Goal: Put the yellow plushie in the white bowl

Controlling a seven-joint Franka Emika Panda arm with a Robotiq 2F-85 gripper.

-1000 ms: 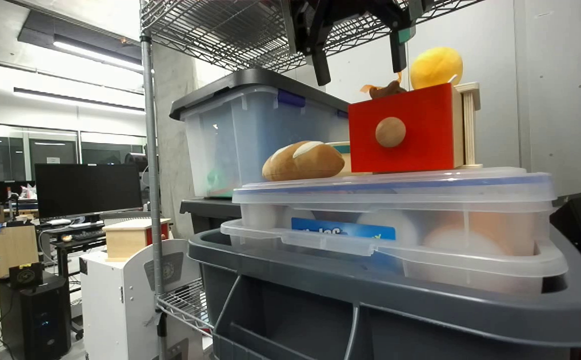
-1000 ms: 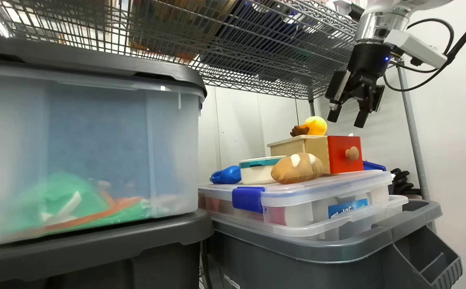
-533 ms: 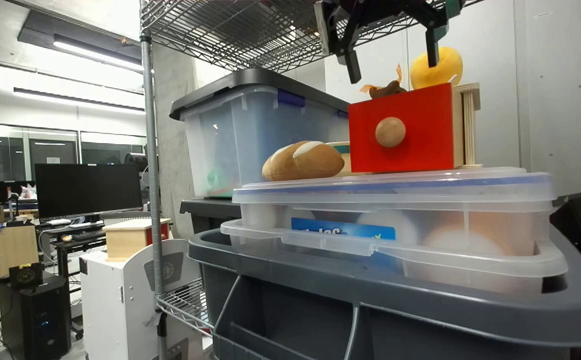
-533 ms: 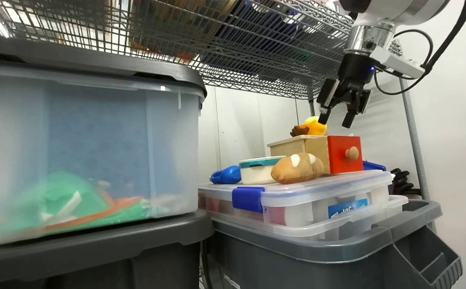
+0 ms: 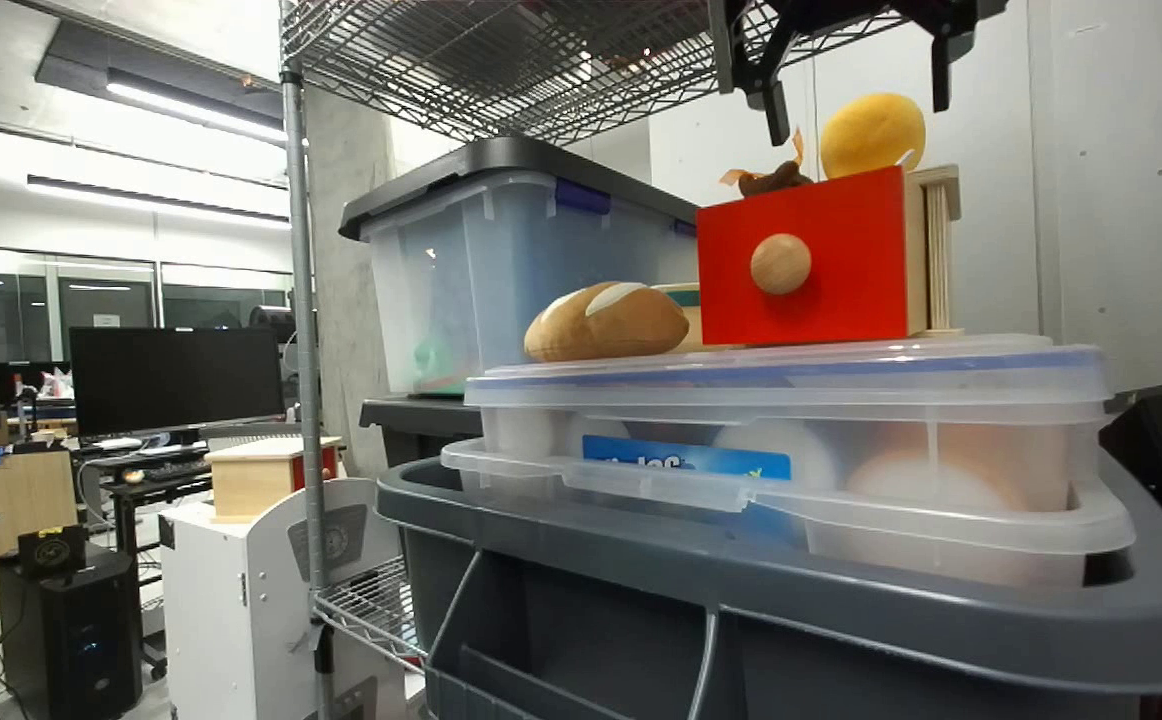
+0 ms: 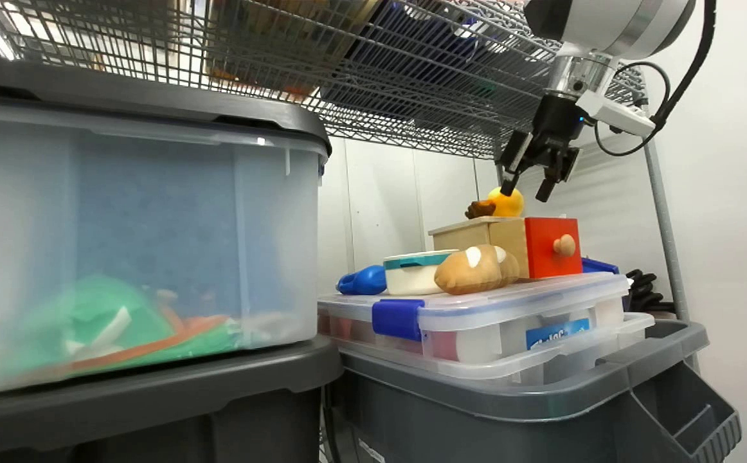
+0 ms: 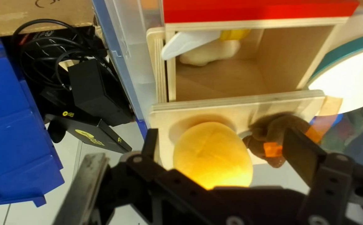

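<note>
The spread pincer (image 6: 526, 191) hangs above a smooth, rounded yellow plushie (image 7: 212, 153) on layered plywood (image 7: 239, 115).

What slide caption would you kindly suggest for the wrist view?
Wrist view: the open gripper frames the yellow plushie on a wooden box with an open, red-fronted drawer.

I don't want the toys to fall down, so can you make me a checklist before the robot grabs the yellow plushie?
1. Gripper open: ok, and holding nothing.
2. Yellow plushie resting on the wooden box: ok.
3. Plushie lined up: ok, it shows in the gripper's open gap in the wrist view.
4. Room to close: not ok, I think; the brown toy lies close beside the plushie, partly in that gap too.
5. White bowl open on top: cannot tell, its top glares in the wrist view.
</note>
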